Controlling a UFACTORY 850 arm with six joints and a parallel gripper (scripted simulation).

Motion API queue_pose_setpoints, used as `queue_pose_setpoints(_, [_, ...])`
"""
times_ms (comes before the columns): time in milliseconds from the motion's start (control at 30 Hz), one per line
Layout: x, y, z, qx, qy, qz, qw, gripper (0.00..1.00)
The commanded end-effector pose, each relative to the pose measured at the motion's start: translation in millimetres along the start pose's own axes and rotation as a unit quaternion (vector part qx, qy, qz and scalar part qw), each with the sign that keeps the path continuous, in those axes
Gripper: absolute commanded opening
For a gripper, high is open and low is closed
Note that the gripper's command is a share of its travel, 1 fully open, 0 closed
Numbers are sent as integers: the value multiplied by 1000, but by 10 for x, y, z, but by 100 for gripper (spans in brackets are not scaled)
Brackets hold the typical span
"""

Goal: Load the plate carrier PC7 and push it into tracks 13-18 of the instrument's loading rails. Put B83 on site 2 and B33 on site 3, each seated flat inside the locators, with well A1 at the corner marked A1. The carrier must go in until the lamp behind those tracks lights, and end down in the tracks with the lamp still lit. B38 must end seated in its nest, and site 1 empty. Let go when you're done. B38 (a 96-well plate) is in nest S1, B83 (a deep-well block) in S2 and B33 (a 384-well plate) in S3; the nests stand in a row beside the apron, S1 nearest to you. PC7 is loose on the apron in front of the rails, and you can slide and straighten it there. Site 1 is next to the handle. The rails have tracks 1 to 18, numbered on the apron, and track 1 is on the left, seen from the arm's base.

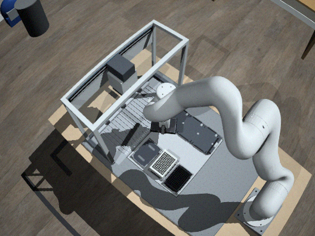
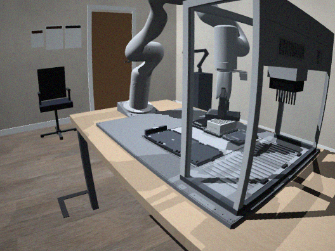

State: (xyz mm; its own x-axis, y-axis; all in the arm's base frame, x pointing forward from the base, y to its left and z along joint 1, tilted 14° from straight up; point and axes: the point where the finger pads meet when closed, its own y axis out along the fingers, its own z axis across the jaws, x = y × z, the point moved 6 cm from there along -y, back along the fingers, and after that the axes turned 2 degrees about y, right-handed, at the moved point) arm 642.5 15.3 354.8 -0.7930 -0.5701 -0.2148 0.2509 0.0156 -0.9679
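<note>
Pincer point(image 1: 163, 129) clamped on dark plate point(image 1: 155, 126), grey deck point(image 1: 227, 176), wooden table point(image 2: 105, 127), brown door point(image 2: 111, 60)

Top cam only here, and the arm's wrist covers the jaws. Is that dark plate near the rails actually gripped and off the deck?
Observer: Yes. In the exterior view the gripper points straight down with its jaws shut on the dark flat well plate, which hangs level above the deck.
Operator: Height against the white block?
Observer: The plate's underside looks higher than the top of the white deep-well block, though I can't tell by how much.
Operator: Carrier handle?
Observer: The long dark plate carrier has a low upright handle at its end towards the arm's base.
</note>
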Motion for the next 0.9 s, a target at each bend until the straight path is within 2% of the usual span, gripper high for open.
queue_pose_setpoints(0, [117,-14,238,6,93,-2,996,0])
queue_pose_setpoints(200, [241,-16,456,6,175,-2,984,0])
queue_pose_setpoints(400, [389,-19,717,6,273,-1,962,0])
queue_pose_setpoints(700, [561,-22,1022,6,275,-1,961,0])
queue_pose_setpoints(867, [563,-22,1024,6,275,-1,961,0])
